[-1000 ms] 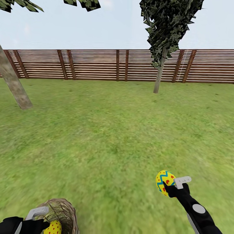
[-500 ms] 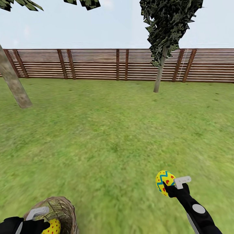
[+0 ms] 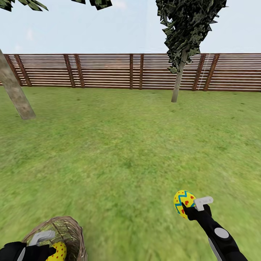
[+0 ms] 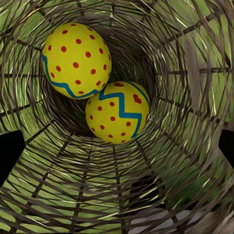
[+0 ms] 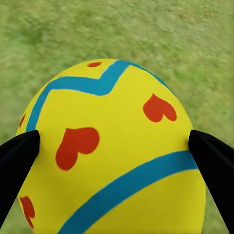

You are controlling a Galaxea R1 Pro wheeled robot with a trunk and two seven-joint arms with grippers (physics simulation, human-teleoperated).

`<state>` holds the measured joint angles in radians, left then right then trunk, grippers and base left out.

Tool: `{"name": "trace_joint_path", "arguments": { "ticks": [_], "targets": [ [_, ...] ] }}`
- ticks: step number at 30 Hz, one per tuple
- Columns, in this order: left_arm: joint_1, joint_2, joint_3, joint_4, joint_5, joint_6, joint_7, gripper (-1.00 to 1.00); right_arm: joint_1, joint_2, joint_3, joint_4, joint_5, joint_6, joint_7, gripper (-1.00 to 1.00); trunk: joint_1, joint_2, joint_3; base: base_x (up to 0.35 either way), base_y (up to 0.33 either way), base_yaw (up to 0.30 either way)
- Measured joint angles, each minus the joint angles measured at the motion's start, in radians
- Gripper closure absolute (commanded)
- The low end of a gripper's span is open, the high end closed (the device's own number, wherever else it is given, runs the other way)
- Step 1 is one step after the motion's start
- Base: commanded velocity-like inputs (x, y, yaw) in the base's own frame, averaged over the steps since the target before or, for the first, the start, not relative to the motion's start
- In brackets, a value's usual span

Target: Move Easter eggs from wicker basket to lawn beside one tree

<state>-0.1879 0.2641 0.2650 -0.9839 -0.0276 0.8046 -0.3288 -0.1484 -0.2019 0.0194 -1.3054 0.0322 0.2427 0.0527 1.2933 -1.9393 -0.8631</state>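
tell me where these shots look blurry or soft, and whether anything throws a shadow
Head view: the lawn smears into soft streaks toward the bottom edge, while the fence stays crisp; light is flat, no cast shadows under the trees. Right wrist view: grass behind the held egg is blurred, the egg sharp. Left wrist view: the wicker basket weave and both eggs are sharp, darkest deep inside.

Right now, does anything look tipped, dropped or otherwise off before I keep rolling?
Nothing stands out. The right gripper grips one egg squarely above the lawn. Two eggs sit inside the wicker basket, touching each other. Left fingers flank the basket's weave.
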Motion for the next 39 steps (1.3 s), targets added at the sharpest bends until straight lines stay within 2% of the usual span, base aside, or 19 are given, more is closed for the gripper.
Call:
{"name": "trace_joint_path", "arguments": {
  "ticks": [36,39],
  "targets": [
    [0.0,0.0,-0.001,-0.003,0.003,0.0,0.0,-1.0,0.0,0.001,0.002,0.0,0.001,0.0,0.001,1.0,0.138,-0.252,-0.113,0.0,0.0,0.0],
    [0.0,0.0,-0.001,-0.003,0.003,0.0,0.0,-1.0,0.0,0.0,0.018,0.0,0.001,0.0,0.0,1.0,0.15,-0.273,-0.122,0.0,0.0,0.0]
  ]
}}
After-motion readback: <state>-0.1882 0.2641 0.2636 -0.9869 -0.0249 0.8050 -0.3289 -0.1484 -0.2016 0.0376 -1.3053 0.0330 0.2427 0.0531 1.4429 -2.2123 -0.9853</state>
